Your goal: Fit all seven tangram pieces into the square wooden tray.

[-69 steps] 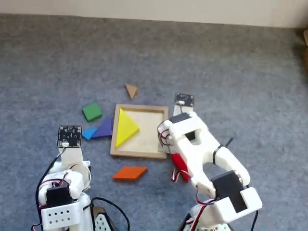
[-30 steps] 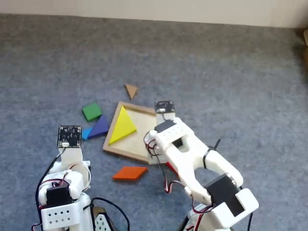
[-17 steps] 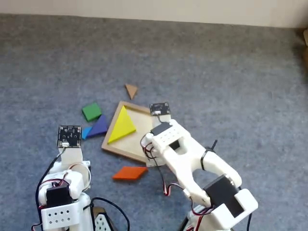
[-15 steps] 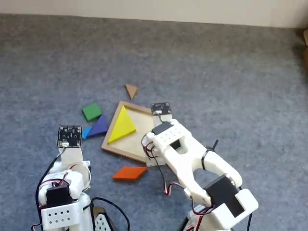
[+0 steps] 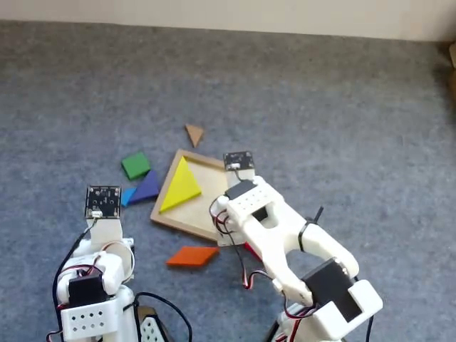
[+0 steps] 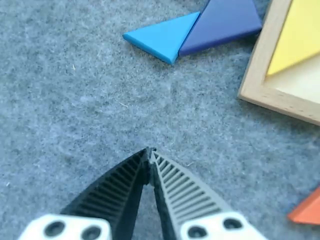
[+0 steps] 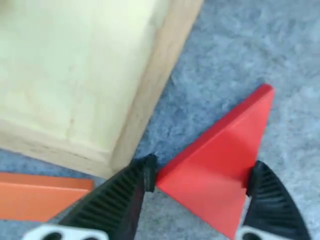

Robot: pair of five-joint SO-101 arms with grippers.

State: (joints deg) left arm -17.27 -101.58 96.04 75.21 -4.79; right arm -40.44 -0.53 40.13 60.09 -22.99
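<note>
right gripper (image 7: 200, 181) has its fingers spread wide with the red triangle (image 7: 220, 155) lying flat on the carpet (image 5: 320, 107) between them: one fingertip right at the triangle's corner, the other against its opposite edge, can't tell if they're actually pressing on it. that triangle sits just off the near right corner of the wooden tray (image 7: 155, 80), close but not in it. the orange parallelogram (image 5: 192, 256) lies just past the tray's near edge

the right arm is stretched forward and leans in over that same corner of the tray, wrist tipped down

tray sits at a skew mid-carpet with the yellow triangle (image 5: 179, 187) inside along its left side. the dark blue triangle (image 5: 147, 189) and light blue triangle (image 5: 129, 196) touch each other just off the tray's left edge, green square (image 5: 135, 164) a bit beyond them, brown triangle (image 5: 194, 133) past the far corner

left gripper (image 6: 150, 152) has its fingers pinched together on nothing, pointing down at bare carpet near the light blue triangle, arm folded back at the near left
</note>
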